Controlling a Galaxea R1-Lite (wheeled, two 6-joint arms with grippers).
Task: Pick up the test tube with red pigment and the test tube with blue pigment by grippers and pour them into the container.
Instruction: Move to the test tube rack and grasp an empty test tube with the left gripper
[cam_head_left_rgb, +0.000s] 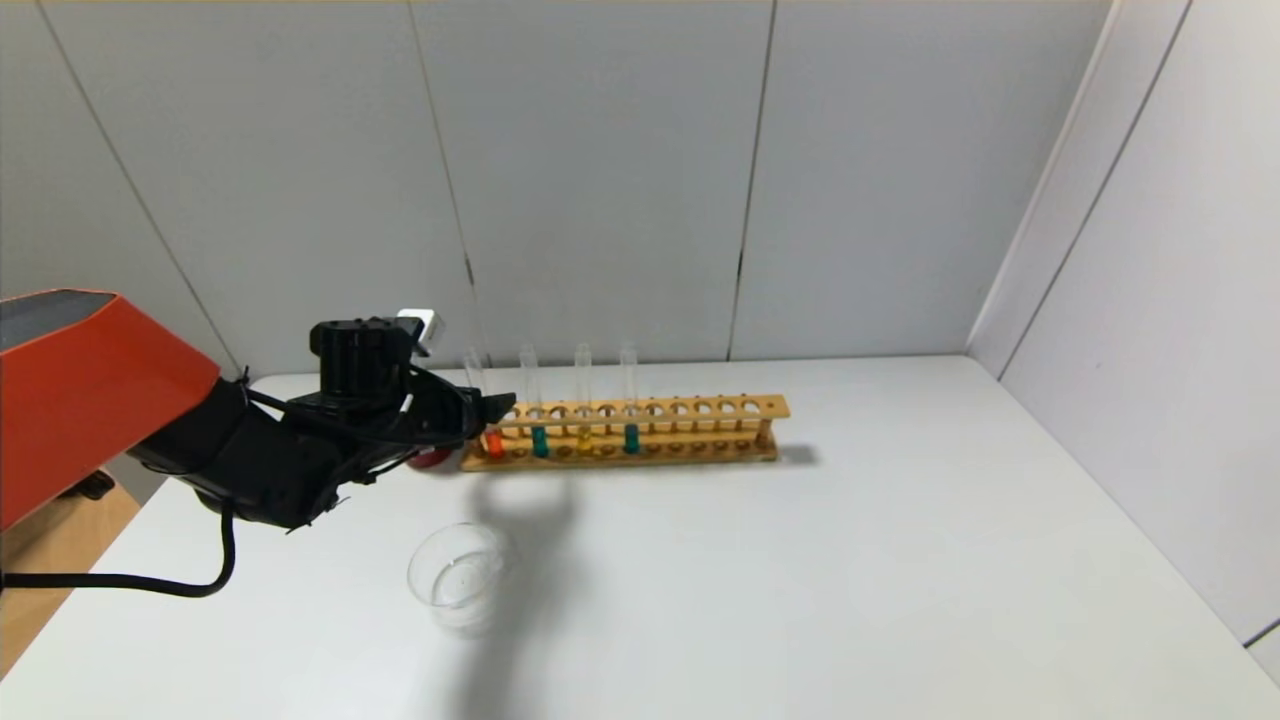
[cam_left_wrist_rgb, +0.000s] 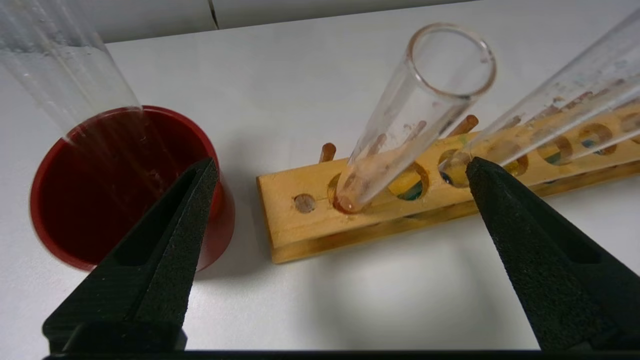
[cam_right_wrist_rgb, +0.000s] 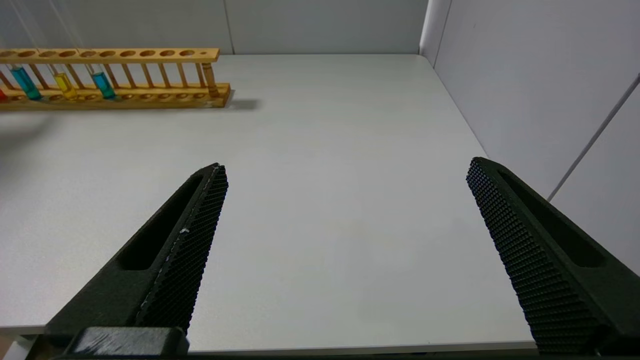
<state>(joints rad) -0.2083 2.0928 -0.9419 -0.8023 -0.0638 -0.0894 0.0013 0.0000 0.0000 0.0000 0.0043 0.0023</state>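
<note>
The test tube with red pigment stands in the end hole of the wooden rack, at the rack's left end. In the left wrist view this tube rises between my open left gripper's fingers, untouched. In the head view the left gripper hovers at that tube. The test tube with blue pigment stands fourth along the rack, and it also shows in the right wrist view. The clear glass container sits on the table in front of the rack. My right gripper is open and empty over bare table.
A dark red cup stands just left of the rack, with a clear glass tube seen across it. A teal-green tube and a yellow tube stand between the red and blue ones. Walls close the table's back and right side.
</note>
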